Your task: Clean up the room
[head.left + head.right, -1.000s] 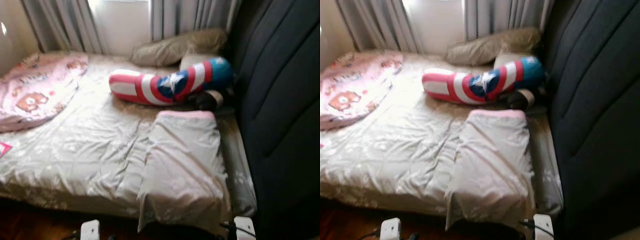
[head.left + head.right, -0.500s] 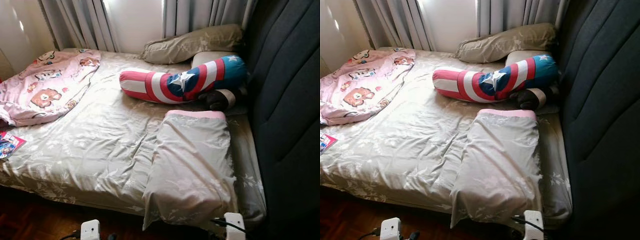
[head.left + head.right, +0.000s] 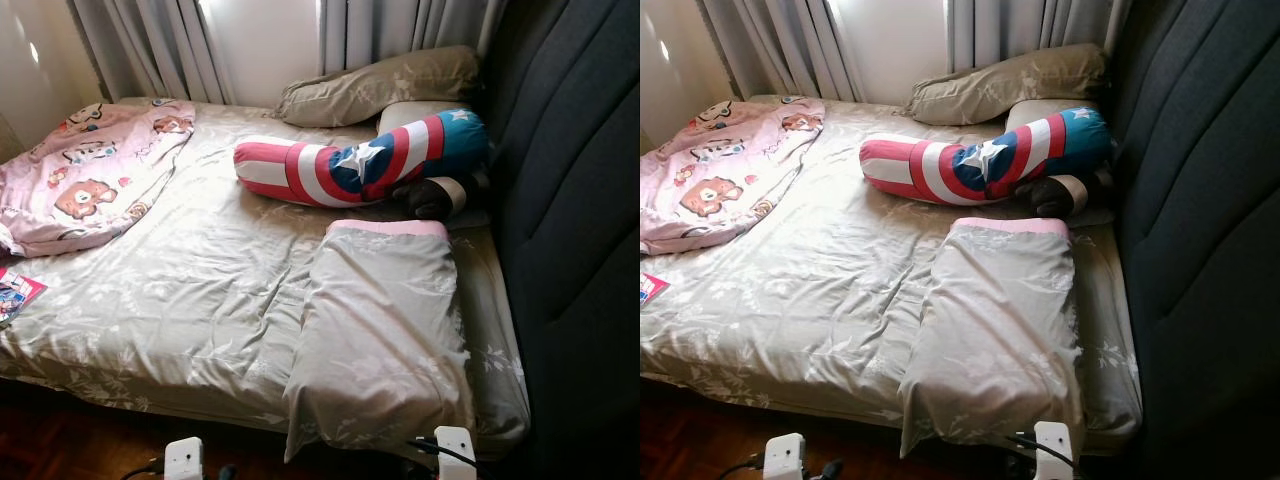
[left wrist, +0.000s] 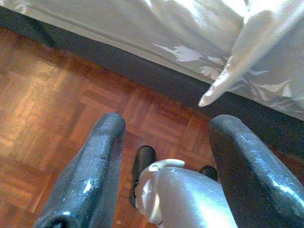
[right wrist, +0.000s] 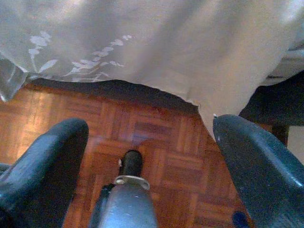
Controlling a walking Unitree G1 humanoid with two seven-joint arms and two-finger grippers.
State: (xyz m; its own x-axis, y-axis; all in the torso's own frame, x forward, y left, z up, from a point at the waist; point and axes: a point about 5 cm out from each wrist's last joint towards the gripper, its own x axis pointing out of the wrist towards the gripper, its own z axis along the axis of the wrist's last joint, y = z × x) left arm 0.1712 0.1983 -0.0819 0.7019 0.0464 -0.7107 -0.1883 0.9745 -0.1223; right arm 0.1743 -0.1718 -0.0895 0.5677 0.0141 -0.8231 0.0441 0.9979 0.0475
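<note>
A bed with a grey-beige floral sheet lies before me. On it are a folded grey blanket with a pink edge, a red, white and blue star bolster, a beige pillow, a dark plush toy and a crumpled pink cartoon quilt. A magazine lies at the bed's left edge. My left gripper hangs open above the wooden floor by the bed's edge. My right gripper also hangs open, in front of the overhanging sheet.
A dark padded headboard rises along the right side. Grey curtains and a bright window stand behind the bed. Parquet floor runs in front of the bed. My wrists show at the bottom edge.
The camera has shifted and steadied; the scene is sharper than a second ago. Nothing on the bed has moved. Both arms hang as before.
</note>
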